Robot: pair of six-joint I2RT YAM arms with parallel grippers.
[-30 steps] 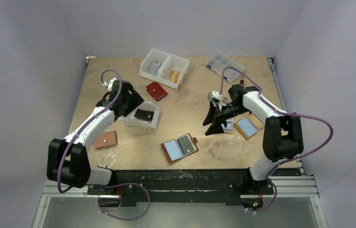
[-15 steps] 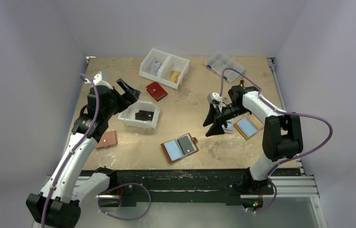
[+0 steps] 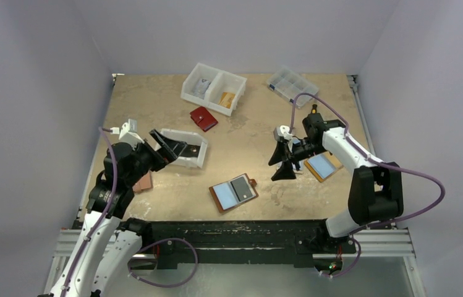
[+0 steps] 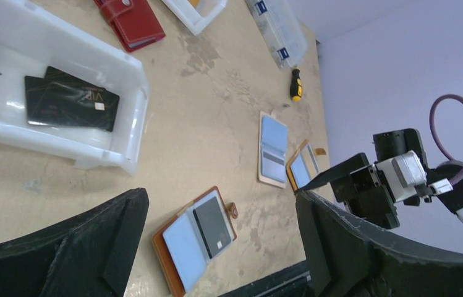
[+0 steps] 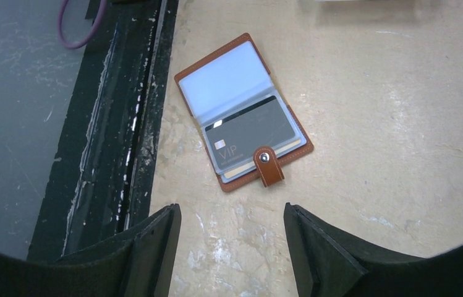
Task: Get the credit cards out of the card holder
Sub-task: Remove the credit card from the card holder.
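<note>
The card holder [image 3: 224,195] lies open on the table near the front edge, its light-blue panel on the left and a dark credit card [image 3: 242,187] under the right sleeve, snap tab at the right. It also shows in the left wrist view [image 4: 178,250] and the right wrist view [image 5: 229,83], where the card [image 5: 253,132] reads VIP. Two more dark cards [image 4: 71,106] lie in a white bin [image 3: 199,162]. My left gripper [image 3: 170,148] is open and empty, raised above the bin's near left side. My right gripper [image 3: 280,164] is open and empty, to the holder's right.
A red wallet [image 3: 203,118] and a white two-part bin [image 3: 213,87] are at the back. A clear organiser box [image 3: 292,86] is back right. A tan holder with a blue panel [image 3: 321,165] lies by the right arm. A brown closed wallet [image 3: 144,182] lies left. A screwdriver [image 4: 295,85] lies far right.
My left arm has risen over the white bin and come slightly nearer, gripper still open. My right gripper has shifted slightly to the right and nearer.
</note>
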